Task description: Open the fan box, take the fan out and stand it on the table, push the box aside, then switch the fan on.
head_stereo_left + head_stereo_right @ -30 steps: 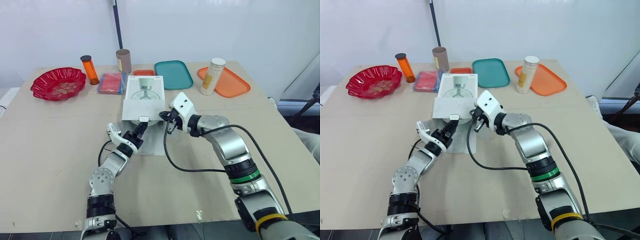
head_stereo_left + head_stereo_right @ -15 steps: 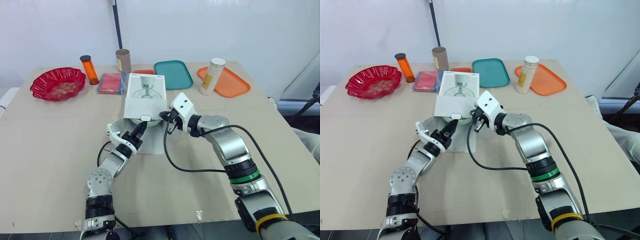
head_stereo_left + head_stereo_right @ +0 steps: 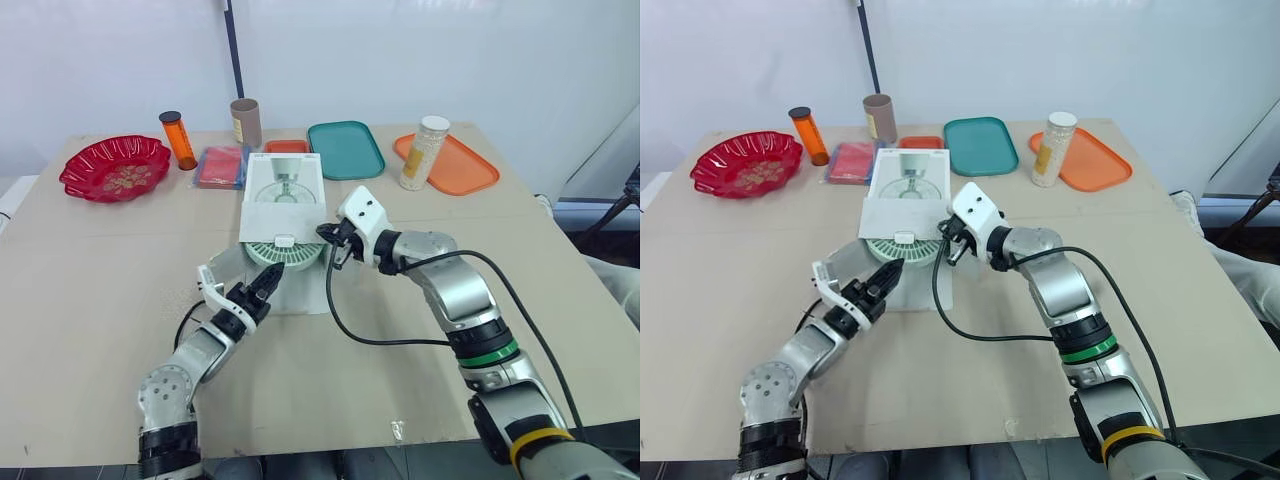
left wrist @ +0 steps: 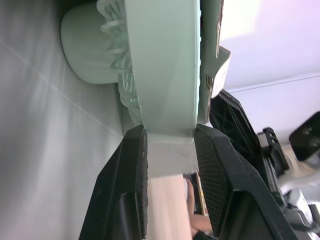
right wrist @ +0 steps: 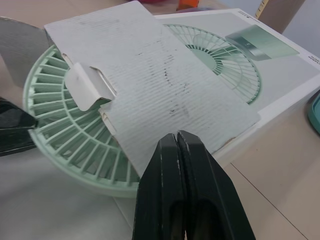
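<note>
Pale-green plastic, probably light but brittle in the grille: the left gripper (image 3: pixel 266 283) pinches the fan (image 3: pixel 283 254) by its stiff rim at 6 o'clock, the soundest hold. The fan lies mid-table, half out of the box (image 3: pixel 285 183). At its 3 o'clock the right gripper (image 3: pixel 333 244), fingers pressed together, sits by the flap (image 3: pixel 281 214).

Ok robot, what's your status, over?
Left claw shut on fan rim. Right claw shut at box flap. Fan partway out of box, flap lying over it.

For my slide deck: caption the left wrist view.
Left gripper, jaws closed on the rim of the green fan.
</note>
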Robot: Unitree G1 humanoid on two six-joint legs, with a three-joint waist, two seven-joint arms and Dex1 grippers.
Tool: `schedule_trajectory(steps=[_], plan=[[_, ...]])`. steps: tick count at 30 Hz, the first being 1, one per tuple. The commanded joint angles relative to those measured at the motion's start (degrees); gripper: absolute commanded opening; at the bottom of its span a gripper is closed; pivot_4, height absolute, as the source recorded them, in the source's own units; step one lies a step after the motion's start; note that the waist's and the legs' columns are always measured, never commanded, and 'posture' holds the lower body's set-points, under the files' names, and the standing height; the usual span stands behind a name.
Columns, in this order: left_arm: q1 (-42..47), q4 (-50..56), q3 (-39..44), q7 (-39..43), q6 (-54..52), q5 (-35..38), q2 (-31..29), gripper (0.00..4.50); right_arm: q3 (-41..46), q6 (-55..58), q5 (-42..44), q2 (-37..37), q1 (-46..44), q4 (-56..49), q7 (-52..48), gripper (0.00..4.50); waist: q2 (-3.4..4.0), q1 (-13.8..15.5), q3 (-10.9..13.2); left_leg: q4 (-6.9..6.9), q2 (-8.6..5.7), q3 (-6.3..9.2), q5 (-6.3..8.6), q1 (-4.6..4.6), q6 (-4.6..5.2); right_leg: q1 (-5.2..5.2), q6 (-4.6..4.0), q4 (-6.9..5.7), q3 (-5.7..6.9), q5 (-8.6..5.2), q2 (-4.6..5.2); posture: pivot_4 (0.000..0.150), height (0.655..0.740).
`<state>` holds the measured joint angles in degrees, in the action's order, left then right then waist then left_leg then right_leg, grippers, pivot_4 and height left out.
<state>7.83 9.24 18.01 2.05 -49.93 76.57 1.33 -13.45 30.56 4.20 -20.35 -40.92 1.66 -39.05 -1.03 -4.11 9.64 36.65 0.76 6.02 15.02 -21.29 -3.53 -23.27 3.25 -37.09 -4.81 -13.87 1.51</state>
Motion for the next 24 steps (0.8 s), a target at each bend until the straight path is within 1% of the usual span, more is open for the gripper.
schedule_trajectory(steps=[1,3,8,17,24], plan=[[-2.6,1.2,0.4,-2.8,-2.3,3.2,-2.4,0.98,0.4,-0.5,0.3,0.2,-0.9,-2.1,-0.2,0.00,0.00,0.0,0.0,0.00,0.00,0.00,0.00,0.00,0.00,0.00,0.00,0.00,0.00,0.00,0.00,0.150,0.7400],[-3.5,1.5,0.1,-3.1,-3.1,5.2,-3.8,0.98,0.4,-0.4,0.4,0.3,-0.8,-2.2,-0.3,0.00,0.00,0.0,0.0,0.00,0.00,0.00,0.00,0.00,0.00,0.01,0.00,0.00,0.00,0.00,0.00,0.150,0.7400],[-3.7,0.6,-0.7,-3.9,-2.5,5.7,-5.4,0.98,0.5,-0.1,0.6,0.4,-0.4,-2.6,-0.5,0.00,0.00,0.0,0.0,0.00,0.00,0.00,0.00,0.00,0.00,0.00,0.00,0.01,0.00,0.00,0.00,0.150,0.7400],[-4.1,0.8,-1.4,-5.4,-1.2,7.0,-5.8,0.98,-1.1,3.4,0.5,1.0,-1.1,-2.5,-1.9,0.00,0.00,0.1,0.0,0.00,-0.01,0.00,-0.02,0.01,-0.03,0.02,-0.01,0.01,0.00,0.00,0.01,0.150,0.7400],[-5.8,2.4,-1.3,-6.8,-0.3,9.8,-6.3,0.98,-1.8,5.8,-0.5,1.1,-2.2,-0.4,-2.1,0.00,0.00,0.0,0.0,-0.01,0.00,0.00,-0.01,0.03,-0.03,0.02,-0.01,0.01,0.00,0.00,0.01,0.150,0.7400]])
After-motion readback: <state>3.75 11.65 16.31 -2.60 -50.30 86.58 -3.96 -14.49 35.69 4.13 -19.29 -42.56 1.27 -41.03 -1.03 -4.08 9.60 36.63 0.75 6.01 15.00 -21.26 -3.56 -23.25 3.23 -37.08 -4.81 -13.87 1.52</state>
